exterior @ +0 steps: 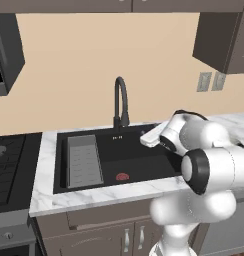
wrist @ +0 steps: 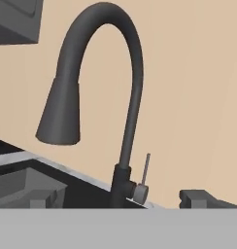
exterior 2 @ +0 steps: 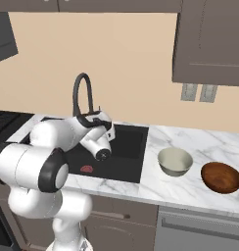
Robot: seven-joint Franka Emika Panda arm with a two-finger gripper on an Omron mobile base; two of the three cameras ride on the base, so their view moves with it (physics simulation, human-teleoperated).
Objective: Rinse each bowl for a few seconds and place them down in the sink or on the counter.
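Note:
Two bowls stand on the white marble counter (exterior 2: 190, 142) to the right of the sink (exterior 2: 131, 142). The pale cream one (exterior 2: 175, 162) is nearer the basin and the reddish-brown one (exterior 2: 221, 177) is further right. My gripper (wrist: 119, 199) hovers over the black sink (exterior: 139, 160) and faces the tall gooseneck faucet (wrist: 130, 97). It is open, its fingertips (wrist: 40, 199) are spread wide, and nothing is between them. The faucet (exterior: 120, 100) rises at the basin's back edge, with a small lever (wrist: 145, 168) at its base. No water is visible.
A grey ribbed tray (exterior: 84, 160) lies in the left part of the basin, and a red drain (exterior: 122, 176) sits near the front. A black stovetop (exterior: 9, 165) borders the counter on the left. Wall outlets (exterior 2: 197, 92) and an upper cabinet (exterior 2: 209, 39) are above the bowls.

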